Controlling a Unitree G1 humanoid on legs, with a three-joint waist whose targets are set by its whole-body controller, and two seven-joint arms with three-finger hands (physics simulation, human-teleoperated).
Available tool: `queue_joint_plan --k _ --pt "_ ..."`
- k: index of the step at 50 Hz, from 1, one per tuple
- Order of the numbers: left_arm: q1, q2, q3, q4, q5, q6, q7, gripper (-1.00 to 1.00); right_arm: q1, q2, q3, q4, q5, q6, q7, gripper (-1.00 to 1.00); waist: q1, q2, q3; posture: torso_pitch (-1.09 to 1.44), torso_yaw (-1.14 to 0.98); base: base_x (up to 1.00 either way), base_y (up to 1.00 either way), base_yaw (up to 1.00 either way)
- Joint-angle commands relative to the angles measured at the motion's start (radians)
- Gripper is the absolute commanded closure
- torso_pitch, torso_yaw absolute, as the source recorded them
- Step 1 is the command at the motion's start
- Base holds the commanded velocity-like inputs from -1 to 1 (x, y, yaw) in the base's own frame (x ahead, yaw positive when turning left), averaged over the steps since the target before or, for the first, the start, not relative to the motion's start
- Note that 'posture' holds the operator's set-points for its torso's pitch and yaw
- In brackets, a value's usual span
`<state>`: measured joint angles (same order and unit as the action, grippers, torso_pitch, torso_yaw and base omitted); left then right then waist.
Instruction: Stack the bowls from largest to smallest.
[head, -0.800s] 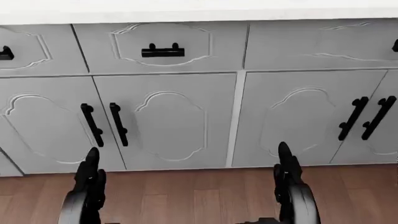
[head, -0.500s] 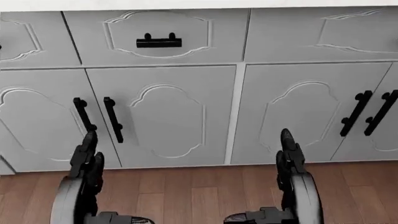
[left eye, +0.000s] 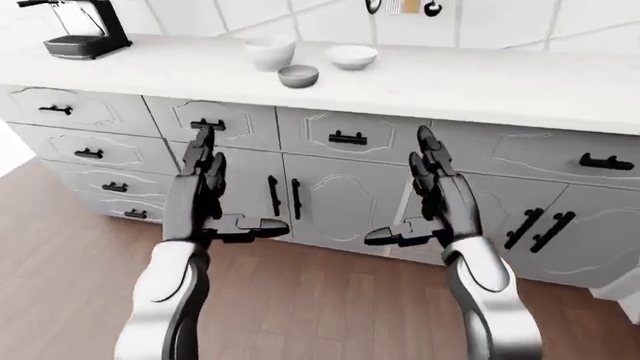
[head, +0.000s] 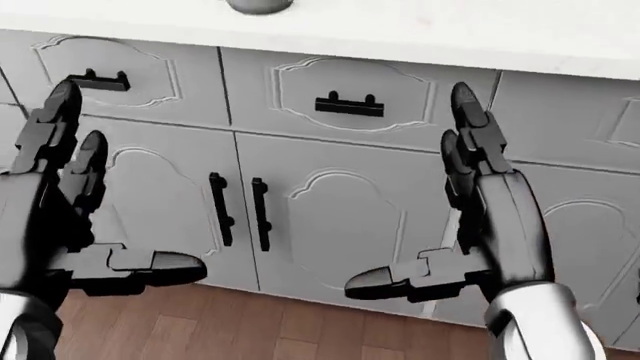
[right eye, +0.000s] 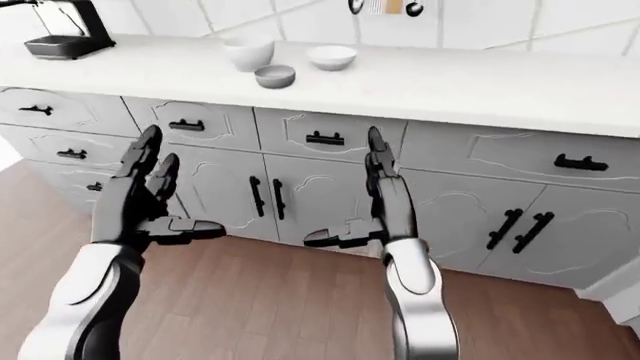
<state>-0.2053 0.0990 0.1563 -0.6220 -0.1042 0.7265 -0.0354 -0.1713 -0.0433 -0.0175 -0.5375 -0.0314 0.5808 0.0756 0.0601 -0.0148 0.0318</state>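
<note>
three bowls (left eye: 298, 76) sit near the tabletop (left eye: 480, 86) middle; left robot hand (left eye: 205, 196) and right robot hand (left eye: 432, 201) spread wide, holding nothing.

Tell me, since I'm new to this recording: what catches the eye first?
Two open black hands, left hand and right hand, raised before grey cabinet doors. Above, on the white counter, stand three bowls: a tall white bowl, a shallow white bowl and a small grey bowl.
</note>
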Motion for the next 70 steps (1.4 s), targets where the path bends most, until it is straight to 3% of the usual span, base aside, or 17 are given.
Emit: queue_joint_plan --k 1,3,6,12,14,16,17,21,25,30,31,33,35,43,55,58,70 --pt "-0.041 0.002 0.007 -0.064 -0.046 0.043 0.0 -1.0 -0.036 -0.014 -0.013 -0.078 -0.016 0.039 0.005 -1.0 -0.029 0.006 -0.024 0.0 0.0 0.37 0.8 0.0" --pt "-0.055 0.013 0.017 -0.076 -0.062 0.066 0.01 -1.0 -0.055 -0.017 -0.021 -0.101 -0.025 0.071 0.007 -1.0 -0.021 -0.005 0.066 0.0 0.0 0.8 0.58 0.0" --pt "-0.069 0.024 0.025 -0.096 -0.088 0.099 0.021 -1.0 -0.076 -0.02 -0.031 -0.138 -0.023 0.109 0.01 -1.0 -0.04 -0.009 0.006 0.0 0.0 0.82 0.54 0.0" --pt "-0.117 0.047 0.049 -0.185 -0.149 0.218 0.052 -1.0 -0.13 -0.032 -0.04 -0.203 -0.029 0.194 -0.001 -1.0 -0.111 0.047 -0.007 0.0 0.0 0.87 0.45 0.0" --pt "-0.13 0.05 0.055 -0.205 -0.171 0.248 0.064 -1.0 -0.144 -0.032 -0.044 -0.203 -0.025 0.198 -0.006 -1.0 -0.12 0.087 -0.02 0.0 0.0 0.88 0.43 0.0" --pt "-0.138 0.056 0.059 -0.196 -0.181 0.245 0.067 -1.0 -0.157 -0.035 -0.05 -0.203 -0.02 0.203 -0.01 -1.0 -0.106 0.179 -0.038 0.0 0.0 0.88 0.42 0.0" --pt "-0.146 0.06 0.064 -0.197 -0.19 0.254 0.072 -1.0 -0.166 -0.037 -0.053 -0.211 -0.015 0.216 -0.012 -1.0 -0.101 0.114 0.007 0.0 0.0 0.88 0.41 0.0" --pt "-0.176 0.077 0.074 -0.202 -0.211 0.279 0.092 -1.0 -0.186 -0.046 -0.065 -0.217 0.002 0.23 -0.016 -1.0 -0.084 0.081 -0.024 0.0 0.0 0.89 0.3 0.0" --pt "-0.191 0.087 0.081 -0.201 -0.228 0.289 0.102 -1.0 -0.195 -0.049 -0.069 -0.213 0.014 0.237 -0.027 -1.0 -0.112 0.114 -0.006 0.0 0.0 0.92 -0.27 0.0" --pt "-0.196 0.097 0.094 -0.213 -0.254 0.305 0.115 -1.0 -0.219 -0.064 -0.084 -0.266 0.036 0.293 -0.029 -1.0 -0.13 0.095 -0.022 0.0 0.0 0.92 -0.5 0.0" --pt "-0.19 0.098 0.092 -0.215 -0.256 0.299 0.116 -1.0 -0.226 -0.069 -0.09 -0.283 0.041 0.305 -0.031 -1.0 -0.133 0.077 -0.029 0.0 0.0 0.59 -0.2 0.0" --pt "-0.185 0.099 0.084 -0.212 -0.256 0.291 0.118 -1.0 -0.239 -0.077 -0.104 -0.303 0.055 0.323 -0.035 -1.0 -0.133 -0.046 -0.06 0.0 0.0 0.3 -0.03 0.0" --pt "-0.193 0.106 0.087 -0.203 -0.258 0.286 0.116 -1.0 -0.247 -0.086 -0.111 -0.308 0.063 0.329 -0.041 -1.0 -0.127 -0.022 0.01 0.0 0.0 0.16 0.0 0.0" --pt "-0.186 0.137 0.151 -0.225 -0.325 0.301 0.127 -1.0 -0.311 -0.112 -0.127 -0.375 0.099 0.396 -0.074 -1.0 -0.043 -0.062 0.011 0.0 0.0 0.0 0.48 0.0" --pt "-0.187 0.158 0.162 -0.209 -0.362 0.286 0.149 -1.0 -0.339 -0.129 -0.134 -0.382 0.131 0.414 -0.101 -1.0 0.022 0.062 -0.003 0.0 0.0 0.0 0.74 0.0" --pt "-0.188 0.166 0.177 -0.219 -0.381 0.296 0.153 -1.0 -0.349 -0.13 -0.134 -0.402 0.138 0.441 -0.11 -1.0 0.041 0.063 -0.019 0.0 0.0 0.0 0.48 0.0" --pt "-0.201 0.202 0.207 -0.215 -0.445 0.305 0.186 -1.0 -0.357 -0.129 -0.195 -0.42 0.279 0.447 -0.184 -1.0 -0.074 0.056 0.012 0.0 0.0 0.0 0.03 -0.28"
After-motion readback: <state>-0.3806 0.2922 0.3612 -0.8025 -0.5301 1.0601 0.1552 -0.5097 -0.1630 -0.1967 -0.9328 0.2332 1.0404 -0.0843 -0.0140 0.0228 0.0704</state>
